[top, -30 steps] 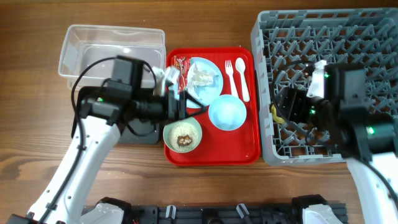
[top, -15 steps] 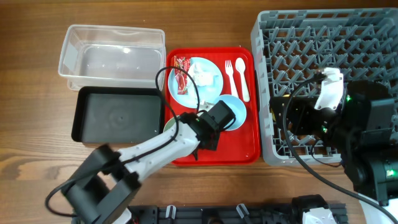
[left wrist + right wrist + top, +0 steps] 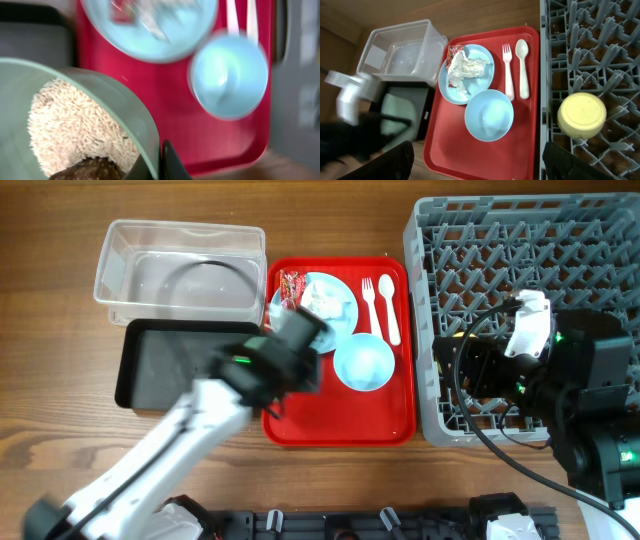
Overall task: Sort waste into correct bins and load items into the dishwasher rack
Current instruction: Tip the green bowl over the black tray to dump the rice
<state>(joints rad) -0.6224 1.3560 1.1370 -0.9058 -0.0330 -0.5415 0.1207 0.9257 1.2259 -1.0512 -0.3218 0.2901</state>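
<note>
The left gripper [image 3: 162, 162] is clamped on the rim of the pale green bowl [image 3: 15, 110]. One dark finger [image 3: 171, 164] presses the outside of the rim; the other is hidden. The bowl holds white rice grains [image 3: 75, 125] with a brown food lump [image 3: 87, 167] at its near side. In the wrist view it hangs over the left edge of the red tray [image 3: 340, 415], partly over the black tray [image 3: 160, 365]. From overhead the blurred left arm covers the bowl.

Just beyond the black tray on its far side stands the clear tub [image 3: 180, 270]. On the far part of the red tray lies the light blue plate [image 3: 342, 292], carrying the crumpled white paper [image 3: 322, 300] and, at its left rim, the red snack wrapper [image 3: 290, 282]. The light blue bowl [image 3: 363, 363] sits nearer, touching or almost touching the plate. The white fork [image 3: 368, 298] and spoon [image 3: 388, 300] lie side by side at the far right of the tray.

The right gripper [image 3: 477, 160] hovers over the near left part of the dishwasher rack [image 3: 500, 250], fingers spread wide with nothing between them. The small yellow cup [image 3: 581, 115] sits among the rack's pegs near its left wall.
</note>
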